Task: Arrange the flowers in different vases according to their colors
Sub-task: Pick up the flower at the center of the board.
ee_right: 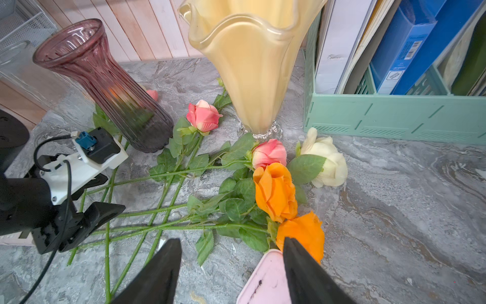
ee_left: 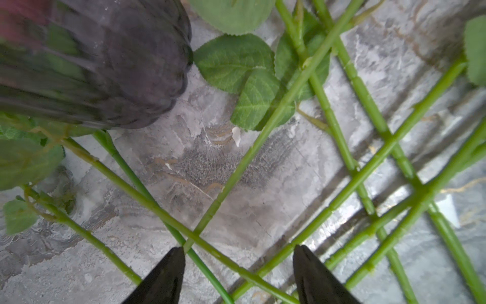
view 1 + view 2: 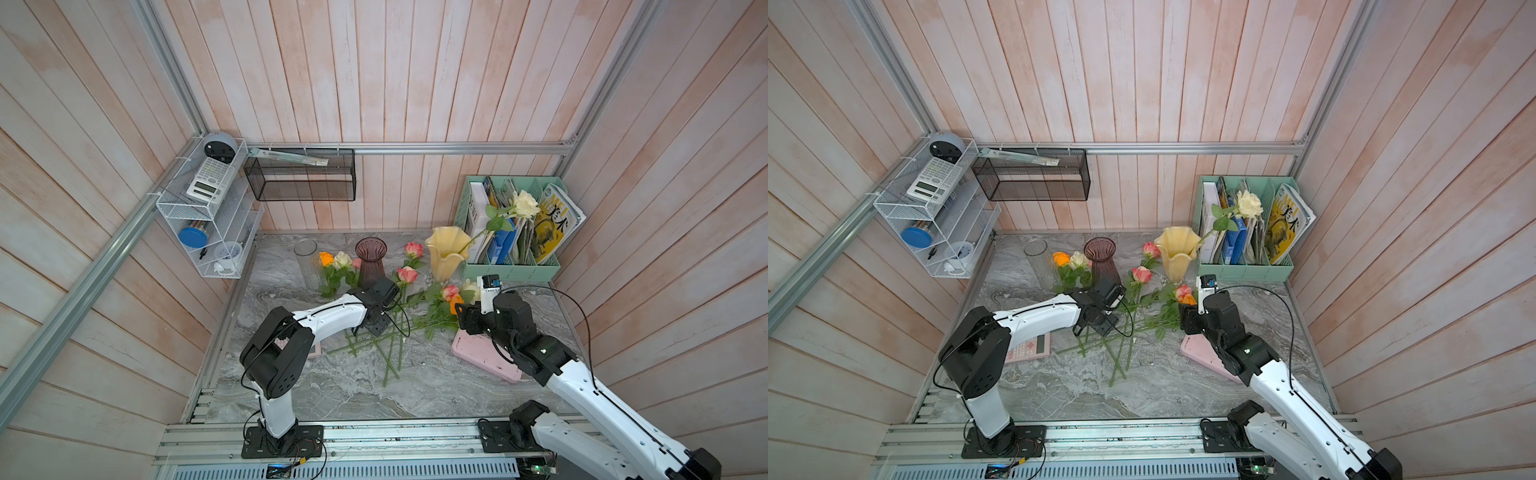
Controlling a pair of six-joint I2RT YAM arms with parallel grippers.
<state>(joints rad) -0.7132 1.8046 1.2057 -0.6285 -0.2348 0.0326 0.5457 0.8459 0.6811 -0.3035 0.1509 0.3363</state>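
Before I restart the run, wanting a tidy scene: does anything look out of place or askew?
Yes. Most flowers lie flat on the table, stems crossed in a heap. One cream rose stands in the yellow vase but leans far out, its head over the mint file holder. The purple vase looks empty.

You're looking at a pale yellow vase (image 1: 252,65), glossy and plain. Just beside it, the ribbed vase (image 1: 105,86) reads dark purple, pinker toward its rim. At the yellow vase's foot you've got orange roses (image 1: 274,192), pink roses (image 1: 203,115) with paler petal edges, and a cream-white rose (image 1: 326,160), all on green stems (image 2: 263,131). Beside the yellow vase, the file holder (image 1: 394,121) is mint green. Under it, the tabletop (image 1: 394,210) is grey marble, white-veined.
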